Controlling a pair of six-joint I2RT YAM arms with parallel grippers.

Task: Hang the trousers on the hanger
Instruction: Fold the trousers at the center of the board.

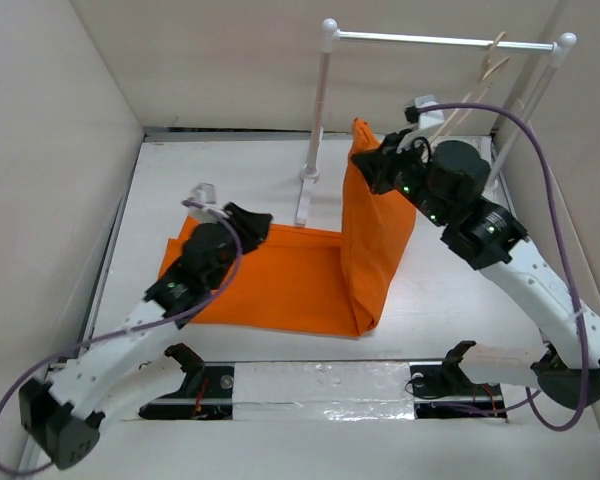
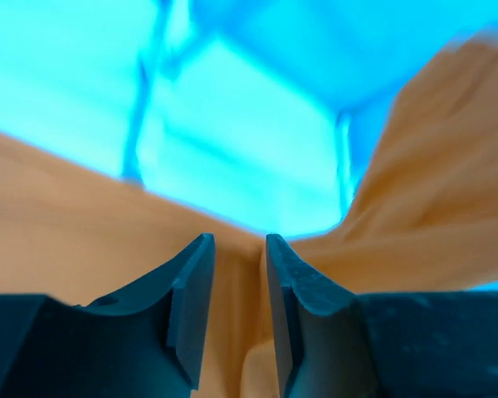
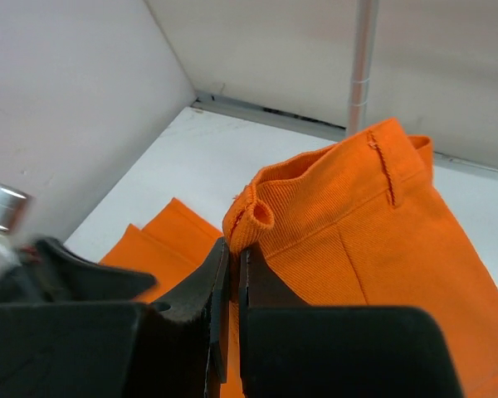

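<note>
Right pincer [image 3: 232, 253] clamped on the waistband of the trousers [image 3: 382, 249], which hang beneath it. Left pincer [image 2: 236, 249] slightly parted, nothing between its jaws. Cloth judged soft and limp, so best held at the waistband.

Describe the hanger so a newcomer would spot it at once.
Find the white rail standing at the back of the table. Near its right end hangs the hanger, above the right arm. It is thin and pale wood-coloured, unlike the white posts and the orange trousers.
</note>
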